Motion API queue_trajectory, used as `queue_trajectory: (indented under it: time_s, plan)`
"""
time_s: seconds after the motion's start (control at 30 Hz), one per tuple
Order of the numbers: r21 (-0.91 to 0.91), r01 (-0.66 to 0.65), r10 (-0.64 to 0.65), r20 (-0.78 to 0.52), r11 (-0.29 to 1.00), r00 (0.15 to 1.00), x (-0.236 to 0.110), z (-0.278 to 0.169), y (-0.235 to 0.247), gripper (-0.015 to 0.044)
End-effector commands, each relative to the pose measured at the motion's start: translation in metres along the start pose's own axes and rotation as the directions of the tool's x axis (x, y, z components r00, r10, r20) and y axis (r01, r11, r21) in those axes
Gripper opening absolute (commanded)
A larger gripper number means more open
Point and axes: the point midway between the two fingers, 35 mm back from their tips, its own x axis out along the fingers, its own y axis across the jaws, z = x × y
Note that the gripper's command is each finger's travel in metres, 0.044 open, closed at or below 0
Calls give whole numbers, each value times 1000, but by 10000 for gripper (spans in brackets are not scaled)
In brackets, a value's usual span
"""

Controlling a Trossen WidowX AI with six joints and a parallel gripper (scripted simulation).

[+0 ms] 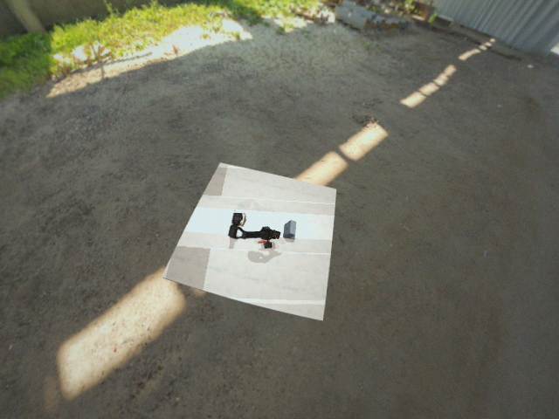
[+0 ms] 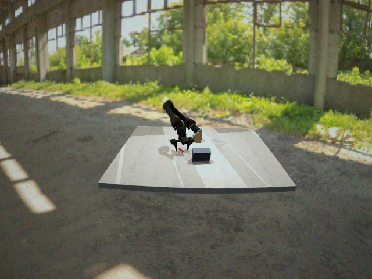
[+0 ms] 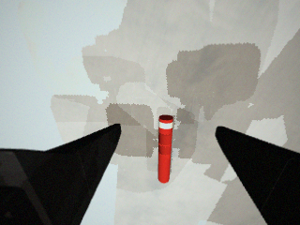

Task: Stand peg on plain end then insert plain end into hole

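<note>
Pale table [image 3: 28, 56] below. Our gripper [image 3: 166, 133] gapes, empty, straddling the red peg [image 3: 164, 157] (lying flat). We judge it rigid, light, smooth; clamp mid-shaft, below the white band [image 3: 165, 126].

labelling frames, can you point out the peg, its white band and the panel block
peg [image 3: 164, 155]: wrist view, middle of the red shaft.
white band [image 3: 165, 126]: wrist view, ring near the peg's far end.
panel block [image 2: 200, 154]: exterior view, its dark front face.
</note>
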Motion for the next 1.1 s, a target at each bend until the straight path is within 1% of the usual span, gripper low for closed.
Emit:
queue_trajectory:
  time_s: [0.0,0.1,0.5,0.53,0.77,1.07]
  plan:
    - [-7,1,-1,-7,1000,1000,7,-3,1,440]
    - [-7,2,-2,-8,1000,1000,9,-3,1,440]
    - [-7,2,-2,-8,1000,1000,9,-3,1,125]
    - [-7,2,-2,-8,1000,1000,9,-3,1,110]
    - [-7,2,-2,-8,1000,1000,9,-3,1,110]
    - [-7,2,-2,-8,1000,1000,9,-3,1,50]
